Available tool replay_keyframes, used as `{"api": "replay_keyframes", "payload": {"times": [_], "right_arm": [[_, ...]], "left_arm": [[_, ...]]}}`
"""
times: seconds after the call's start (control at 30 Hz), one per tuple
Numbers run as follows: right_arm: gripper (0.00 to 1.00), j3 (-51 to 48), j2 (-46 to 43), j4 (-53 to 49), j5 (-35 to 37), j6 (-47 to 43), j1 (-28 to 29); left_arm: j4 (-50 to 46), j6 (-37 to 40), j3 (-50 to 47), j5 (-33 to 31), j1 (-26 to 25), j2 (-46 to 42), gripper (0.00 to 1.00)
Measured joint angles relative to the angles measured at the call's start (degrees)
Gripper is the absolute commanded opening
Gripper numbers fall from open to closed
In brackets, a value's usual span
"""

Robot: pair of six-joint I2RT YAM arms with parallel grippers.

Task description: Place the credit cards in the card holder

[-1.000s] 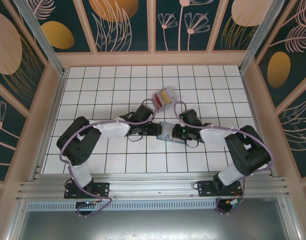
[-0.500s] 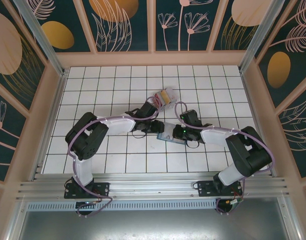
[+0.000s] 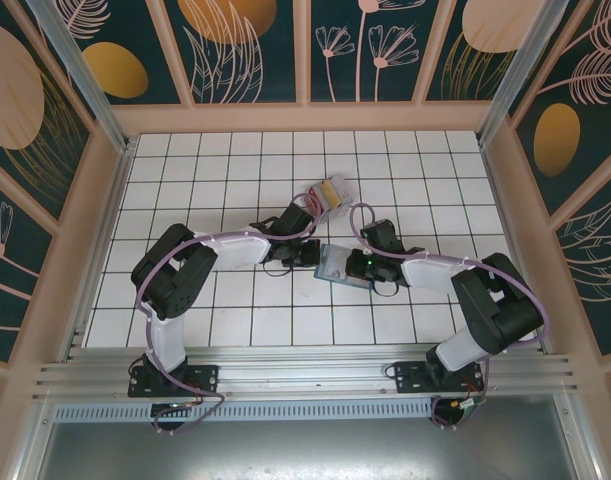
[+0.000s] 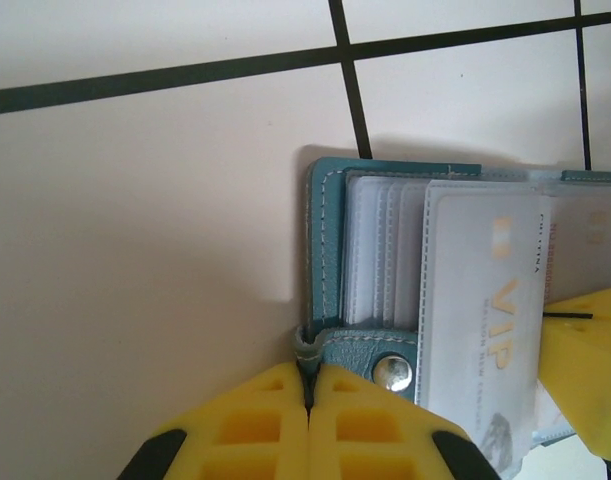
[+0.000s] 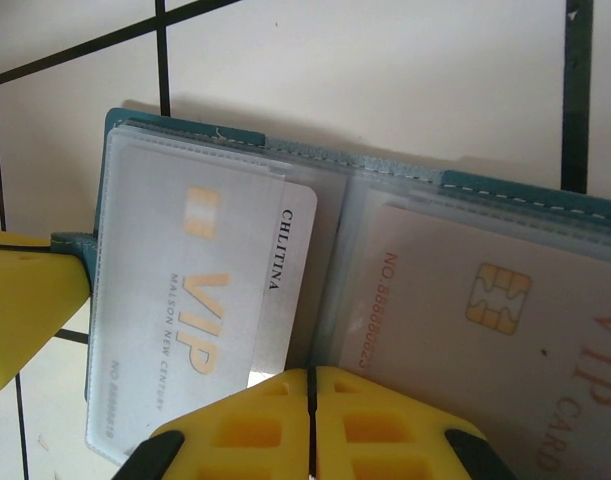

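Top: holder (image 3: 337,266) lies open mid-counter (image 3: 235,160), which is white tiles with dark grout. Floral panel walls (image 3: 245,40) all round. Left hand (image 3: 316,257) at its left edge, right hand (image 3: 355,268) on its right side; the arms hide most of it. Red and yellow cards (image 3: 331,191) in a clear box (image 3: 318,203) just behind.

Left wrist: left hand (image 4: 307,385) pinched fully closed on holder's (image 4: 325,250) teal snap tab. Pale VIP card (image 4: 485,300) sits in a clear pocket; holder's right side cut off.

Right wrist: right hand (image 5: 310,395) closed at the VIP pocket's inner edge; can't tell if it grips a page. VIP card pokes partly out of its pocket. Second chip card (image 5: 485,330) cropped.
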Motion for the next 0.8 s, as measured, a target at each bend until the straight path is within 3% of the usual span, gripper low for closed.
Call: {"api": "replay_keyframes", "payload": {"times": [0.17, 0.47, 0.8], "right_arm": [[0.09, 0.00, 0.00, -0.02, -0.68, -0.68, -0.90], [0.09, -0.09, 0.79, 1.51, -3.65, -1.05, -2.01], [0.09, 0.72, 2.08, 2.16, -5.49, -1.29, -2.03]], "left_arm": [[0.96, -0.85, -1.40, 1.75, 0.42, -1.51, 0.00], [8.41, -4.61, -6.82, 10.67, 1.31, -11.28, 0.00], [26.60, -13.07, -16.96, 19.21, 3.15, -12.61, 0.00]]}}
